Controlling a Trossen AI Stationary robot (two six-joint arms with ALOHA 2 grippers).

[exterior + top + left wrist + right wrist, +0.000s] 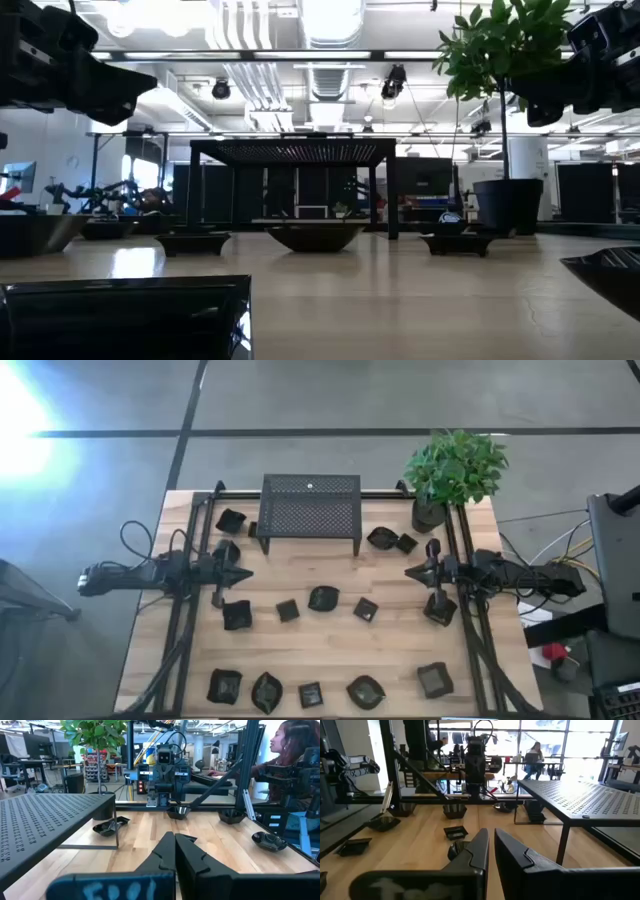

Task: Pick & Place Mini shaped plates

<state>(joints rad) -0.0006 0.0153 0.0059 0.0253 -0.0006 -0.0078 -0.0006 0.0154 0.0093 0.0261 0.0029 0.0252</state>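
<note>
little black plates scattered, both arms hanging idle

the mini shaped plates (323, 598) lie spread over the wooden bench (390, 650). five sit in a loose row across the middle, with the leaf-like one in the centre of it. five more line the near edge, from a square one (224, 686) on the left to a square one (435, 679) on the right. two sit just right of the black mesh stand (310, 512), touching or nearly so, and at least one sits to its left (231, 520). none is on top of the stand as far as i can see.

the left gripper (240, 573) hangs over the left side of the bench, pointing inward, its fingers (192, 856) pressed together with nothing between them. the right gripper (412, 572) faces it from the right side, fingers (516, 849) almost together, only a thin gap showing, and nothing held. both are well apart from the middle row of plates.

a potted plant (452, 472) stands at the far right corner, just beside the stand's right end. from the left arm's wrist camera, a person (292, 755) sits beyond the bench edge at a desk.
</note>
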